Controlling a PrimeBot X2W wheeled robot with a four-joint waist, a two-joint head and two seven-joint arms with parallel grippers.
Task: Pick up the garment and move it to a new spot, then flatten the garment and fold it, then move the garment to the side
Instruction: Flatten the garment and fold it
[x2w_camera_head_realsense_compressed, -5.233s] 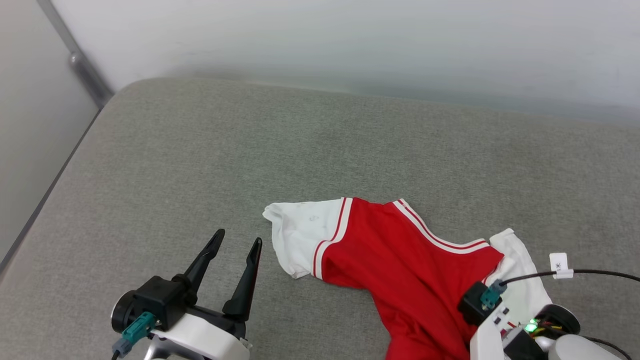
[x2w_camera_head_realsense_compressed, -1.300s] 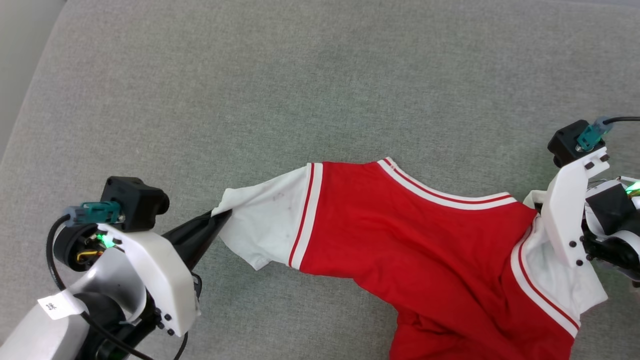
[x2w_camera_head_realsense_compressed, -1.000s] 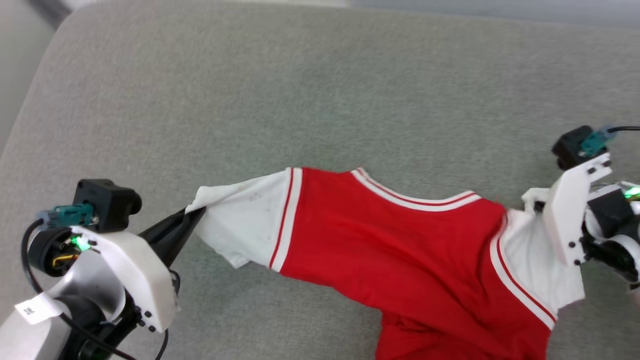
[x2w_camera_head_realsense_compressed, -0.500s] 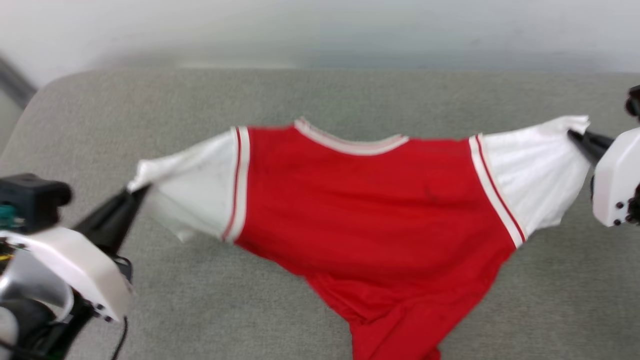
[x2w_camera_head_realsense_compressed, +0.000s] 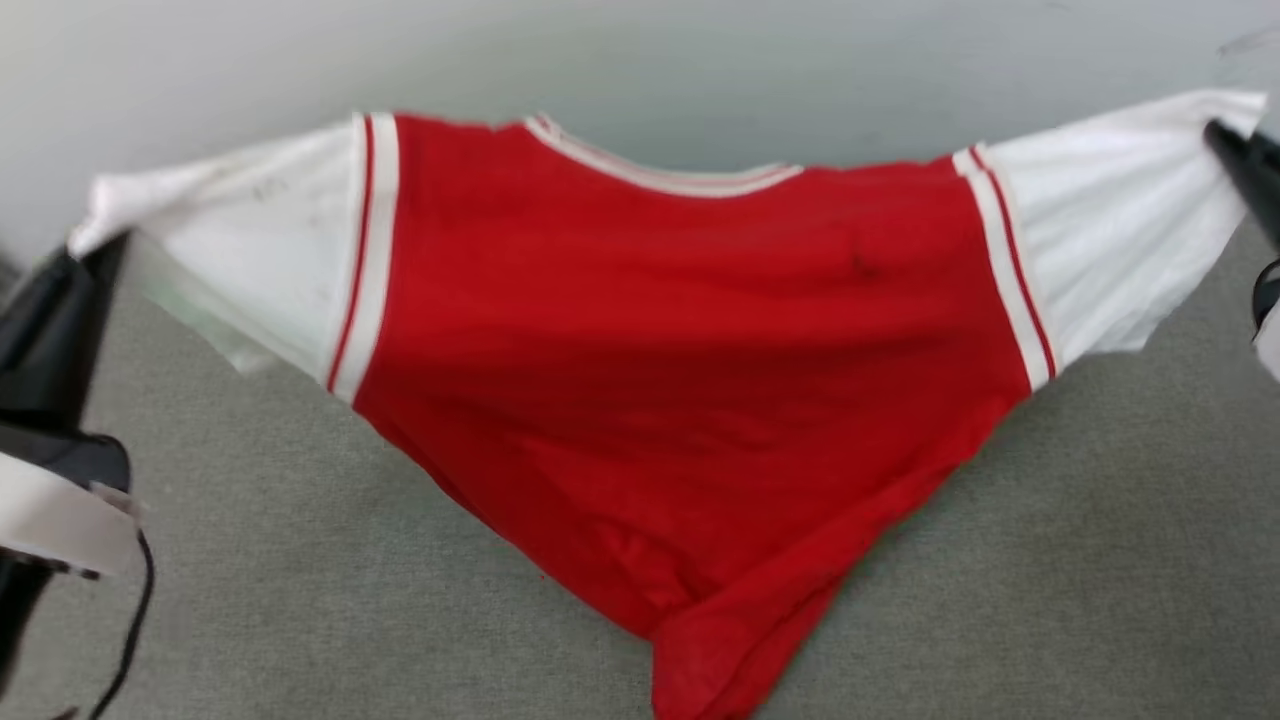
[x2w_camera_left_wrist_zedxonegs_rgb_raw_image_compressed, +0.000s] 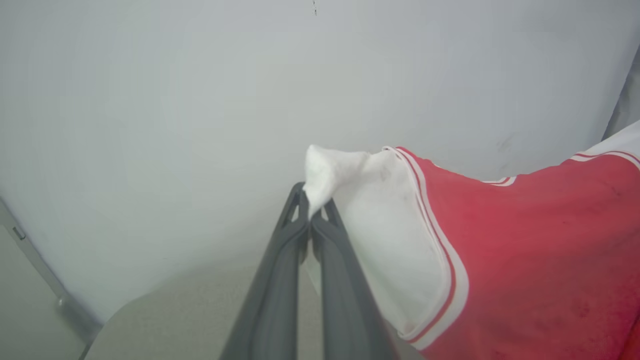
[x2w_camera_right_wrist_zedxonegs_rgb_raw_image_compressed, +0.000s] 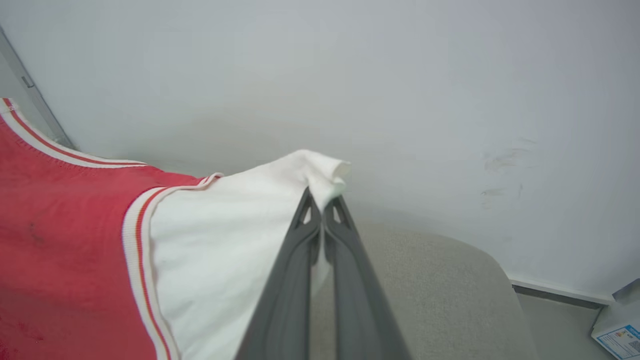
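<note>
Pick-up step: the shirt (x2w_camera_head_realsense_compressed: 680, 350) hangs mid-frame, with the left gripper (x2w_camera_left_wrist_zedxonegs_rgb_raw_image_compressed: 311, 215) and right gripper (x2w_camera_right_wrist_zedxonegs_rgb_raw_image_compressed: 322, 207) each clamped on a white end. Next, probably, carry it across and lower it flat.

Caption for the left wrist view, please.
Left gripper shut on the white sleeve of the red T-shirt, held up before a pale wall.

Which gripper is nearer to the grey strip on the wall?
Left. The left gripper holds the garment on the side of the grey strip; the right gripper holds the far sleeve.
</note>
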